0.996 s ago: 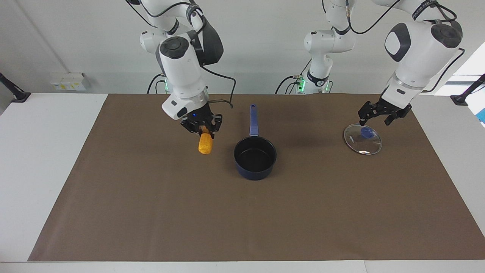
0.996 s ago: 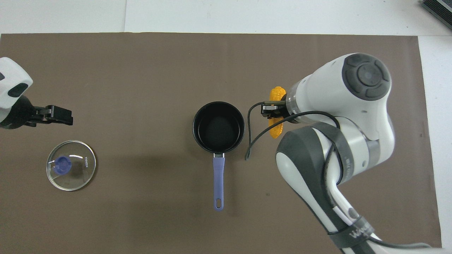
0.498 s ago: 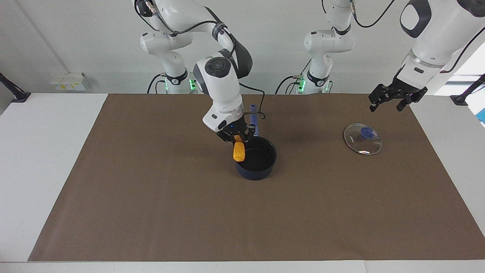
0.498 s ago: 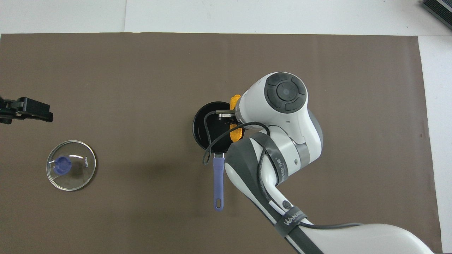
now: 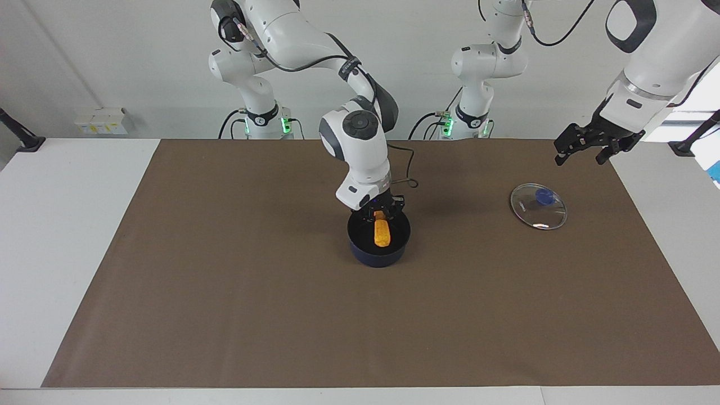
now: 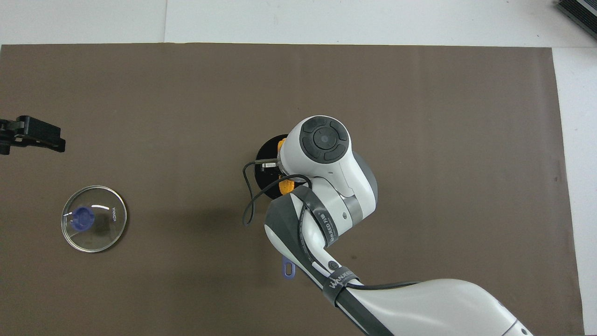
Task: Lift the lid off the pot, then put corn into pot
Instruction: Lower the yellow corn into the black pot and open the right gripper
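- My right claw is clamped on the middle of the corn, with the cob roughly level between my fingertips at the mouth of the pot directly below.
- My judgement: the cob is held by its middle and kept roughly level so that its whole length drops inside on release.
- I cannot tell whether the cob touches the black bottom of the pot yet.
- In the overhead view my own arm covers most of the pot; only an arc of its rim, a slice of the cob and the tip of the handle show.
- My left claw hangs with its fingers apart, empty, waiting over the counter toward the left arm's end.
- The lid lies flat on the brown mat below that claw and a little nearer to the robots, well apart from the pot.
- My judgement: it was parked there so the pot's mouth stays clear of it.
- Count: one pot, one lid, one corn cob, two claws.
- Status, as I judge it: lid step done; corn not yet let go.
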Controlling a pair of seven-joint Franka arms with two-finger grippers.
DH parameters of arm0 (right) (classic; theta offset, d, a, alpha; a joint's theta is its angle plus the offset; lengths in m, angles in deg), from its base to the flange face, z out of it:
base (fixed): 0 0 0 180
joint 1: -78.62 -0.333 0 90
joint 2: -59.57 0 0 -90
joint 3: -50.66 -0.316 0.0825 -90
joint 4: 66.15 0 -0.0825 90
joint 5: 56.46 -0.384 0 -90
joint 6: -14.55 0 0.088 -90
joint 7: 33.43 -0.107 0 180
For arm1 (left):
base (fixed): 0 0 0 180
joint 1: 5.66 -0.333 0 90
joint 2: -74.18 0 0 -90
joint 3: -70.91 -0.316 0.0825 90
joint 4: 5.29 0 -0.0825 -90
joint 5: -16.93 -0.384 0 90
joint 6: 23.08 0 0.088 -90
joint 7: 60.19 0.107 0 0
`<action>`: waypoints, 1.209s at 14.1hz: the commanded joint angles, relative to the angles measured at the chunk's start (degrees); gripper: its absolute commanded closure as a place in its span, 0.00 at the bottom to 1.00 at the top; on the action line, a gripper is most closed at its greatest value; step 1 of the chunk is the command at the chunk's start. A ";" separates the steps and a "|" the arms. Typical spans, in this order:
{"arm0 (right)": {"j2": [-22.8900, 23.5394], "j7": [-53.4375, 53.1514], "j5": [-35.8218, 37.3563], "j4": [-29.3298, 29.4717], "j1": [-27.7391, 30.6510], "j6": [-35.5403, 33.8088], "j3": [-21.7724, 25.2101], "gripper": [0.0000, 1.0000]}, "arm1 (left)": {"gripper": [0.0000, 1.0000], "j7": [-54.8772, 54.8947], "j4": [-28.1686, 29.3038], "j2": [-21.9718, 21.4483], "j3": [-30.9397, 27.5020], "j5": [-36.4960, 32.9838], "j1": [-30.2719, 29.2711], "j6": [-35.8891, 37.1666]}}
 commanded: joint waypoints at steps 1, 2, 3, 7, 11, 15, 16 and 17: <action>0.64 -0.17 -0.89 0.90 0.92 0.22 -0.01 1.00 | 0.00 0.82 -0.21 -0.17 -0.17 -0.50 0.48 1.14; 0.90 -0.26 -0.89 0.64 0.93 0.31 -0.01 1.00 | 0.00 0.83 -0.21 -0.18 -0.17 -0.50 0.48 1.14; 1.60 -0.17 -0.98 0.63 0.75 0.40 -0.01 1.00 | 0.00 0.91 -0.29 -0.18 -0.17 -0.58 0.48 1.14; 2.13 -0.17 -1.16 0.11 0.49 0.93 -0.01 0.98 | 0.00 2.84 -0.56 -0.09 -0.17 -0.67 0.13 1.14; 1.96 -0.08 -1.25 -1.04 0.49 1.01 -0.01 0.52 | 0.00 2.67 -0.38 -0.18 -0.17 -0.50 0.30 1.40; 1.96 -0.26 -0.38 -0.51 0.75 1.10 -0.01 0.00 | 0.00 1.97 0.15 -0.53 -0.60 -0.41 -0.40 1.58; 1.96 -0.35 -0.11 -0.34 0.75 1.19 0.08 0.00 | 0.00 1.97 0.15 -0.53 -0.69 -0.41 -0.57 1.58; 1.61 -0.17 -0.10 -0.33 0.92 1.19 0.25 0.00 | 0.00 1.97 0.15 -0.53 -0.69 -0.41 -0.58 1.58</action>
